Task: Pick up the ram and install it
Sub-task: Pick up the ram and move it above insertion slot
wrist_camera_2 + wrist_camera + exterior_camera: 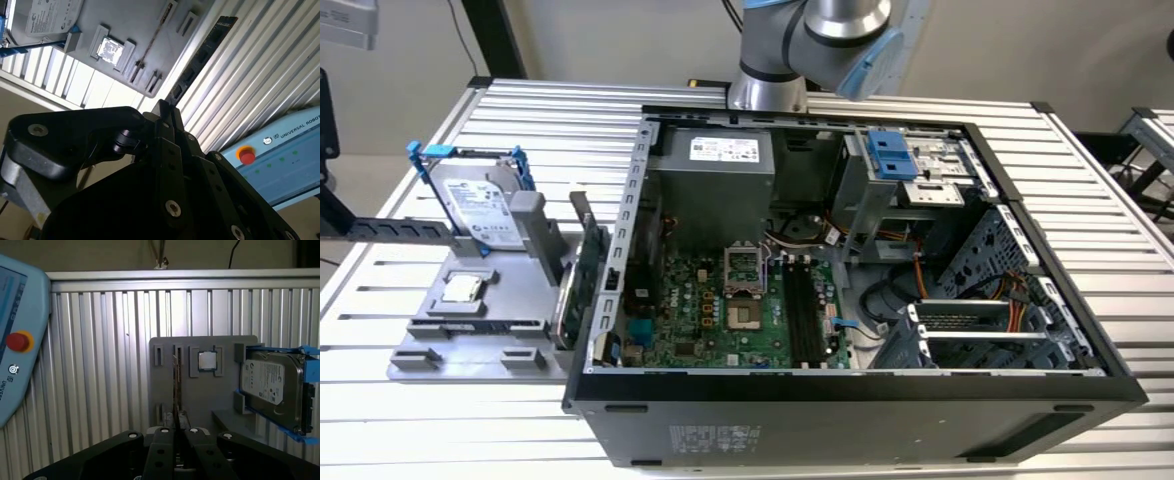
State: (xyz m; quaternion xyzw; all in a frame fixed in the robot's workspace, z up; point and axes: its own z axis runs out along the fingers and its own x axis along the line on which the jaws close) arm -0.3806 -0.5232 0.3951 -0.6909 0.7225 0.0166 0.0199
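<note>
- Grip: the gripper [165, 107] has its fingers pressed together on one end of the ram [201, 57], so the pick-up part of the job looks done.
- In the second wrist view the ram is a dark, narrow stick with small black chips. It runs straight out from the fingertips, past the tool.
- In the first wrist view the same stick seems to show edge-on, as a thin line rising from between the closed fingers (the line also crosses a slot in the plate beyond, so I cannot be sure how much of it is the ram).
- The grey holder plate [200, 400] lies well beyond the fingertips, apart from the tool. The hard drive [272, 390] in its blue frame and a small square processor [207, 361] sit on it. The ram touches none of these, so I judge it lifted clear of the holder.
- The ribbed table [100, 365] lies farther out behind the plate, with a blue control pendant [15, 340] off to one side of the tool.
- Installation is not done. In the exterior view the long black memory slots [803, 315] on the motherboard [707, 310] stand bare inside the open computer case [854, 400].
- By my reading, the job stands at its halfway mark: the ram is held and in the air, with seating it in a slot left.
</note>
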